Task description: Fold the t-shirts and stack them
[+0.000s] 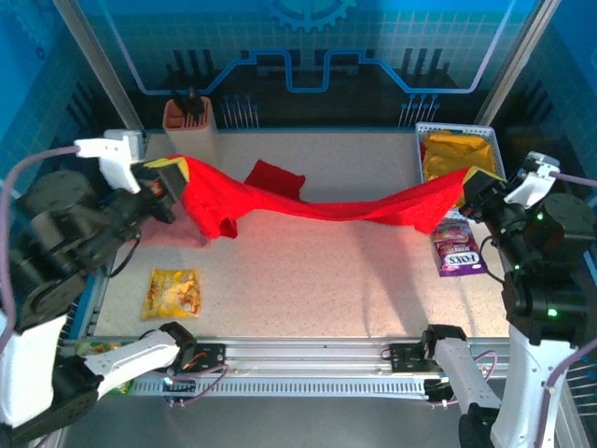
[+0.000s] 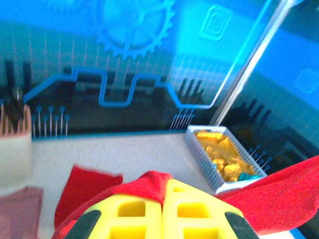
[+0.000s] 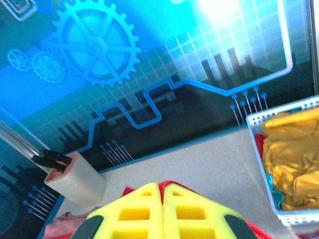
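Red t-shirt [image 1: 354, 210]: stretched across the middle of the frame, one end in each gripper.
Left gripper [image 1: 170, 174]: middle left, jaws pinched tight on the shirt.
Right gripper [image 1: 478, 182]: middle right, jaws pinched tight on the shirt's other end.

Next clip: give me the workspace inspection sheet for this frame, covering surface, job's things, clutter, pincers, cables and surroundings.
Surface: speckled table, no spills seen.
Job's things: red shirt stretched in the air between both arms, sagging mid-span; pink shirt lying on the table at the left.
Clutter: red cloth behind the shirt, yellow packet, purple packet, basket holding yellow cloth, tool holder.
Pincers: left pincer and right pincer both shut on the red shirt.
Cables: left cable loops off the left arm; right cable runs off the right wrist.
Surroundings: blue gear-print backdrop, metal frame post.
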You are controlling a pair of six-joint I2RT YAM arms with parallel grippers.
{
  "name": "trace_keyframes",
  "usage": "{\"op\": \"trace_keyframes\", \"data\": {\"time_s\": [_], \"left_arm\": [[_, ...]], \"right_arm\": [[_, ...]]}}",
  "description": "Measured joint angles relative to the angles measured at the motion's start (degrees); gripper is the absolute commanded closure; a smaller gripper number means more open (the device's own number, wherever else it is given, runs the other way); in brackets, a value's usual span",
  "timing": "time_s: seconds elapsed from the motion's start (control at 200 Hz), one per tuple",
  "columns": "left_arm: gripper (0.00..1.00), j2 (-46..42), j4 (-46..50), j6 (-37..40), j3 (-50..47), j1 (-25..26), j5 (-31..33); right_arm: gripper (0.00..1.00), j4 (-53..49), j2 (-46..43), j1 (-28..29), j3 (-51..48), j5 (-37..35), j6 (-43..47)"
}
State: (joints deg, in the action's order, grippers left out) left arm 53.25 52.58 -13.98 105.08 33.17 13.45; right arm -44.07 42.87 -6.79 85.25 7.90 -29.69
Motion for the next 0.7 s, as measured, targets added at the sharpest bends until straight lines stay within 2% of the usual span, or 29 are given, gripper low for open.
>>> {"op": "trace_keyframes", "data": {"time_s": [0.165, 0.39, 0.545, 0.7], "left_arm": [[1.00, -3.48, -4.92, 4.90, 3.34, -0.02, -4.39], [1.00, -0.66, -8.70, 8.41, 13.79, 0.00, -6.82], [1.00, 5.25, -9.57, 10.95, 19.02, 0.00, -2.86], [1.00, 10.01, -11.52, 13.86, 13.27, -0.20, 4.50]], "right_arm": [[1.00, -2.99, 0.46, 1.60, 10.12, -3.19, 2.60], [1.00, -4.09, -0.85, 3.72, 19.58, -8.68, 2.93], [1.00, -5.09, -0.85, 3.76, 19.47, -10.54, 2.78], [1.00, -7.58, 1.27, 3.76, 13.33, -12.31, 2.10]]}}
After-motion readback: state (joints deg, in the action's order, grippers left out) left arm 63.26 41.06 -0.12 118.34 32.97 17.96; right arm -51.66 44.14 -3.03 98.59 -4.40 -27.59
